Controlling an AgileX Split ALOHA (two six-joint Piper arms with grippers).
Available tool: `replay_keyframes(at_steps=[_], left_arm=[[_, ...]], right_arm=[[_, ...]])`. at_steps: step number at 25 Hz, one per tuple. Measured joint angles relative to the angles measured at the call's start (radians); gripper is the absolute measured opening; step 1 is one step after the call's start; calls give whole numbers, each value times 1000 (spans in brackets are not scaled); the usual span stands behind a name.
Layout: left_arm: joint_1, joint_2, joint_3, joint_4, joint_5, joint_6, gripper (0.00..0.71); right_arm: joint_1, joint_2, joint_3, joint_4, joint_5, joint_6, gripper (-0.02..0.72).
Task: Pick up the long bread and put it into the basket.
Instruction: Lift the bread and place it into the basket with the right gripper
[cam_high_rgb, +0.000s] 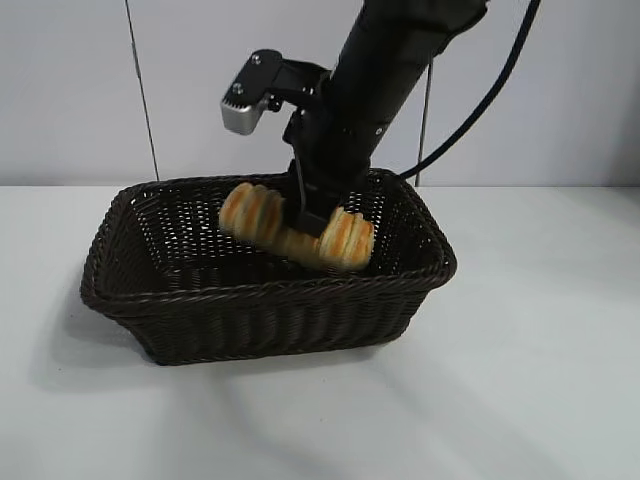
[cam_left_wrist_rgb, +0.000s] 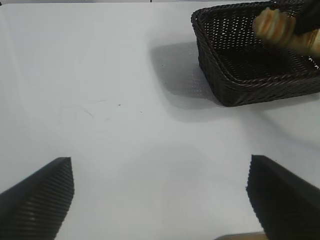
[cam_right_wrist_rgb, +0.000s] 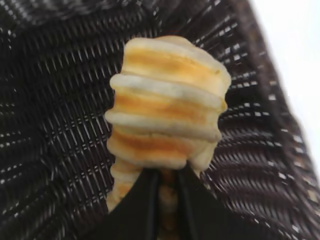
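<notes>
- While the right gripper (cam_high_rgb: 310, 222) reaches down into the basket (cam_high_rgb: 180, 320), its fingers are clamped narrowly on the middle of the long bread (cam_high_rgb: 250, 215).
- The long bread hangs inside the basket, over its right half, and it is tilted: the left end is higher and the right end is lower, close to the right wall.
- I cannot tell if the loaf already touches the basket floor.
- In the right wrist view the ridged loaf (cam_right_wrist_rgb: 167, 107) fills the centre, with the dark fingers (cam_right_wrist_rgb: 137, 207) pinching it and the woven wall (cam_right_wrist_rgb: 50, 125) around it.
- The basket stands on the white table (cam_high_rgb: 540, 350), nearer to the back edge than to the front.
- The left gripper (cam_left_wrist_rgb: 160, 200) is spread wide over the bare table, holds nothing, and is well apart from the basket.
</notes>
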Motion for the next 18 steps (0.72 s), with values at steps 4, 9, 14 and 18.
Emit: replay_keyframes(at_steps=[4, 9, 14, 18], left_arm=[[0, 0, 0, 0, 0, 0, 679], [0, 0, 0, 0, 0, 0, 679], [0, 0, 0, 0, 0, 0, 679], [0, 0, 0, 0, 0, 0, 679]], right_arm=[[0, 0, -10, 8, -16, 0, 83], [0, 0, -44, 30, 4, 0, 357], [0, -3, -119, 62, 78, 16, 661], [0, -41, -184, 73, 117, 154, 687]])
